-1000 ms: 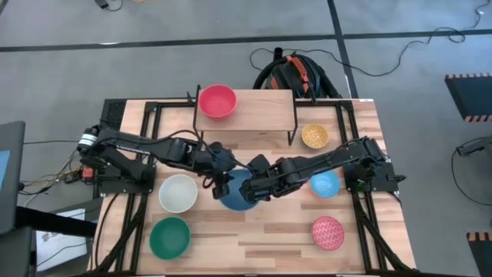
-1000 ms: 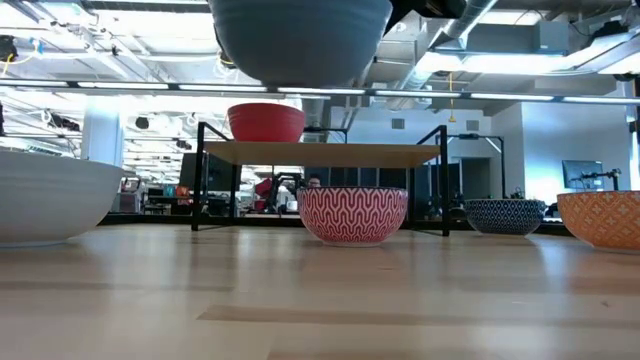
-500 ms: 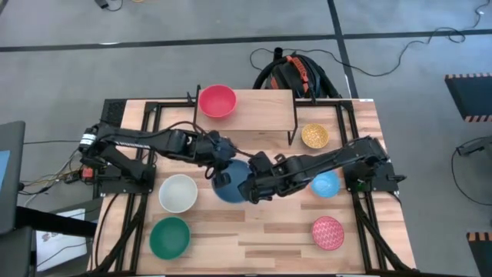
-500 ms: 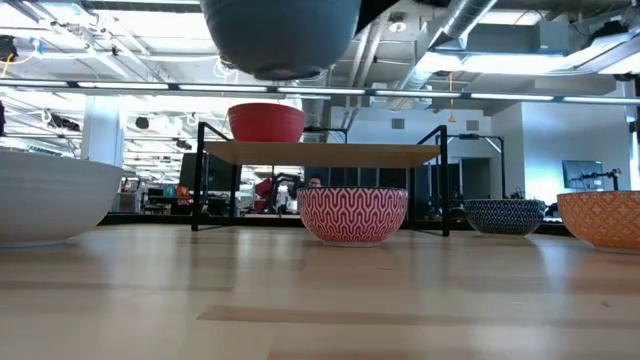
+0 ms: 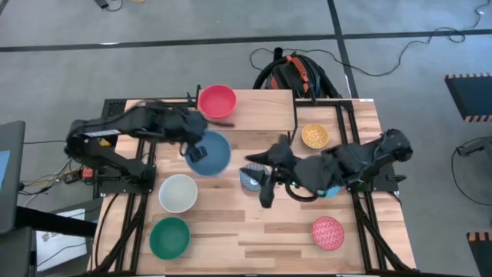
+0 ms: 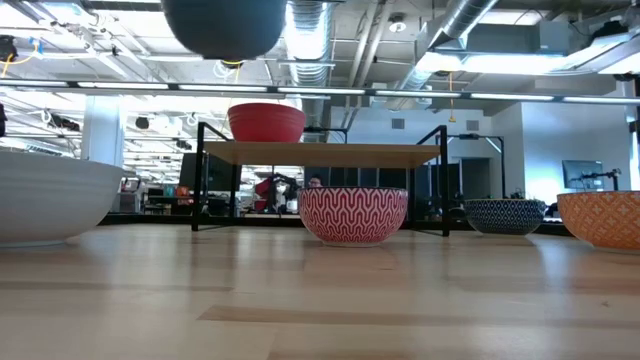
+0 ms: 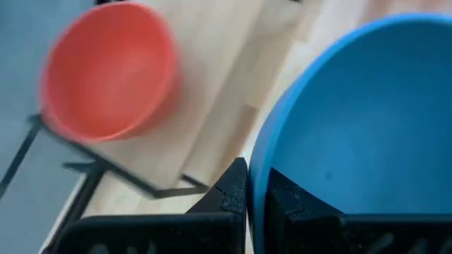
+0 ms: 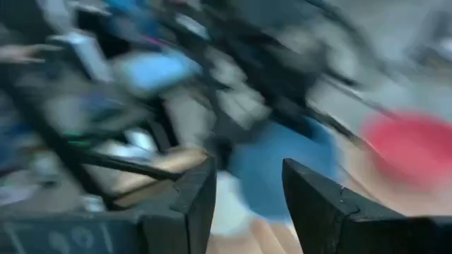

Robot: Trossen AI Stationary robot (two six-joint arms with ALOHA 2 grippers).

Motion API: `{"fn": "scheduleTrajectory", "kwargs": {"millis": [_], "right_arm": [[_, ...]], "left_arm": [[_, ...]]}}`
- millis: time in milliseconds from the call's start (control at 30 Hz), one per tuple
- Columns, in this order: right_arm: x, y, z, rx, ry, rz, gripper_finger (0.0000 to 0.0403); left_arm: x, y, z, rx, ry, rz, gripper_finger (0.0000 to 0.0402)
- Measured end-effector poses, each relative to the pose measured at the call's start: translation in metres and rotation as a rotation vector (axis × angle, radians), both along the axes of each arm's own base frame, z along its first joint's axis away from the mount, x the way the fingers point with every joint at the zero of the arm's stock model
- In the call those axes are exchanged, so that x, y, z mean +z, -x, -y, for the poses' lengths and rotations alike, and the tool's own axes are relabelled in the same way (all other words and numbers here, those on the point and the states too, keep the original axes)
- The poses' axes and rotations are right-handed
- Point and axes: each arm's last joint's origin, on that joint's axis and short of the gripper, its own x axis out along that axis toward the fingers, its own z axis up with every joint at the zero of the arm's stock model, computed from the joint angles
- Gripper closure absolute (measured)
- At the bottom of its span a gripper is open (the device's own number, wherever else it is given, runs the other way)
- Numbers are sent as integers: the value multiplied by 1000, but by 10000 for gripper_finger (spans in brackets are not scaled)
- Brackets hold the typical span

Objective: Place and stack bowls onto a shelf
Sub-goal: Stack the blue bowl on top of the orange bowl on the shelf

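My left gripper is shut on the blue bowl, held in the air just in front of the shelf. From the low view the blue bowl hangs high, above the level of the shelf. The red bowl rests on its base at the board's left end. My right gripper is open at mid-table, above the blue-white patterned bowl, with nothing between its fingers. My left gripper pinches the blue bowl's rim, one finger outside the wall and one inside. It comes at the rim on the bowl's left side. The bowl is lifted clear, its opening up.
On the table stand the white bowl, the green bowl, the pink-red patterned bowl and a yellow patterned bowl. The light blue bowl is partly under my right arm. The board's middle and right are bare.
The blue bowl has passed from my right gripper to my left. My left gripper has carried it up and toward the table's far left, close to the shelf. My right gripper has let go and risen above mid-table.
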Motion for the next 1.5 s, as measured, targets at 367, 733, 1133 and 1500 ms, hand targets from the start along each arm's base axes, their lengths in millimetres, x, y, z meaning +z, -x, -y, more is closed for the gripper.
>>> {"fn": "scheduleTrajectory", "kwargs": {"millis": [367, 733, 1133, 1500], "right_arm": [[-6, -34, 11, 156, -41, 85, 256], [-43, -20, 19, -182, -163, -191, 266], [-91, -29, 33, -354, -258, -248, 266], [-138, -54, 41, -276, -360, -147, 266]], "left_arm": [[25, 38, -74, 304, -61, 185, 401], [-2, 18, -161, 416, 45, 226, 401], [-26, 20, -206, 434, 130, 200, 402], [-25, 20, -209, 372, 120, 216, 402]]}}
